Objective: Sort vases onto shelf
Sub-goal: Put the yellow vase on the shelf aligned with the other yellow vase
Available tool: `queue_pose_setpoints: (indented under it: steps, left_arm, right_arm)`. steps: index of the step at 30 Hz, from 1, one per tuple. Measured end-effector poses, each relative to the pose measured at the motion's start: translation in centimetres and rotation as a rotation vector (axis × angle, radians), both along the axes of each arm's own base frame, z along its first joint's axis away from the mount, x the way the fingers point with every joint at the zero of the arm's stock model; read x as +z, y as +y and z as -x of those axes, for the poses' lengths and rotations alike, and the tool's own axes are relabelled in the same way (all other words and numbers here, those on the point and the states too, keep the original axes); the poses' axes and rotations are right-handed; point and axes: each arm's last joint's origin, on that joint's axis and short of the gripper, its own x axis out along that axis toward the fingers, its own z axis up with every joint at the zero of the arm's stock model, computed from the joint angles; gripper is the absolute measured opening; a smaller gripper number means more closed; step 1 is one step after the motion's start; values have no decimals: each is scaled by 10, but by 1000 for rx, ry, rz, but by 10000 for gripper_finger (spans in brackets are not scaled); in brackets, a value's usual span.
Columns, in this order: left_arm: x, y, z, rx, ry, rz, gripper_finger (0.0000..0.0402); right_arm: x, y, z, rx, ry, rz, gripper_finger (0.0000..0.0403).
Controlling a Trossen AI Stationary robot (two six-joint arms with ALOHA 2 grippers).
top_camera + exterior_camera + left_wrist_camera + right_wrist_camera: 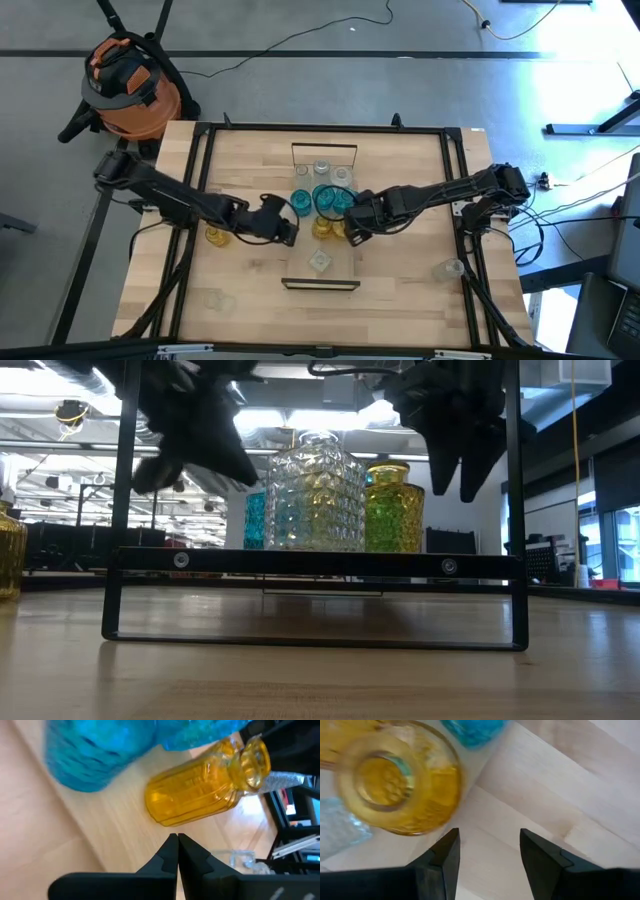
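Your left gripper point(177, 851) has its jaws pressed together on nothing; your right gripper point(487, 851) has its jaws part open and empty. Both hang over the middle of the shelf point(322, 275), left at nine o'clock of the vase cluster, right at three o'clock.

Two amber vases stand on the shelf beside the teal vases point(318, 200), and a clear vase point(319, 261) sits alone toward the six o'clock end. That grouping looks like sorting by colour.

The right amber vase is just ahead of your right jaws, not between them. The left one stands just ahead of your left fingertips, apart from them. More vases wait off the shelf: another amber point(216, 236) at nine o'clock, another clear point(448, 268) at four.
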Motion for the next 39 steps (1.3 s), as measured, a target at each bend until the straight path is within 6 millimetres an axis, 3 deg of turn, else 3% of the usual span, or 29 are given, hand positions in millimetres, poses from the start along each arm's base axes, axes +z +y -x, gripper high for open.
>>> queue_pose_setpoints:
  steps: [12, 19, 25, 29, 34, 39]
  left_arm:
    - [28, 6, 53, 43, 114, -58, 0]
    - [40, 5, 76, -15, 164, -8, 0]
    - [76, -13, 91, -170, 212, 39, 0]
    - [99, -23, 107, -205, 363, 34, 0]
    - [93, -30, 128, -255, 561, 12, 0]
    - [73, -28, 146, -242, 749, -23, 4]
  right_arm:
    - [1, 0, -4, -1, -36, -11, 170]
    - [-1, -1, 5, 44, 52, 12, 170]
    - [-1, -3, 14, 101, 156, 43, 170]
    - [-1, -3, 15, 116, 167, 45, 170]
    - [-1, -3, 13, 117, 141, 42, 170]
    - [-1, -2, 10, 141, 116, 29, 170]
